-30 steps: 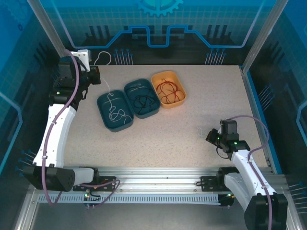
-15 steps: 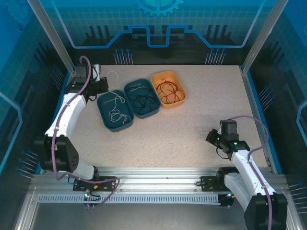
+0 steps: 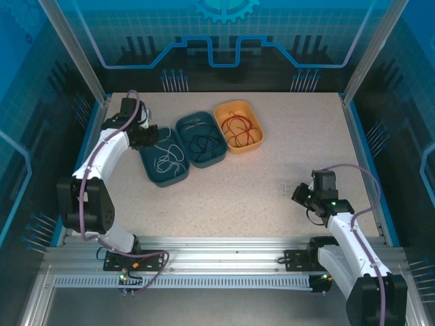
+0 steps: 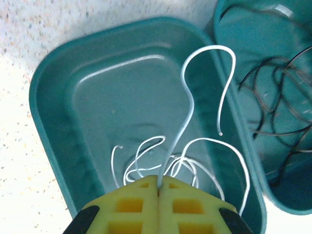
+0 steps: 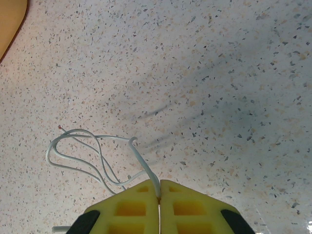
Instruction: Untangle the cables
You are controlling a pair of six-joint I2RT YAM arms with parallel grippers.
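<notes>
Up top, we have the left tool [image 3: 141, 133] held well above the left rim of the dark teal oval plastic tray [image 3: 151, 175], and in that tray lies the thin white cable [image 3: 168, 160], loosely looped. Right beside it, the second dark teal oval tray [image 3: 182, 125] carries the thin black cable [image 3: 202, 143], and next along, the orange oval tray [image 3: 257, 139] holds the thin red cable [image 3: 239, 126]. Over on the right, well apart from the trays, the right tool [image 3: 299, 193] sits low over the speckled beige tabletop [image 3: 231, 204], with a short pale white wire [image 3: 283, 185] at its tip.

On to the left wrist camera: we see the left tool [image 4: 158, 181] with its yellow pads [image 4: 131, 207] pressed together, pinching the thin white cable [image 4: 189, 103]. One strand climbs from the pads, hooks over and ends free above the tray floor, with the other loops bunched just ahead of the pads. The thin black cable [image 4: 274, 105] coils in the neighbouring tray at the right edge.

Now the right wrist camera: the right tool [image 5: 159, 191] is clamped tight too, gripping the short pale white wire [image 5: 145, 166], whose loops lie to the left on the tabletop, and a corner of the orange tray [image 5: 9, 22] peeks in at top left
</notes>
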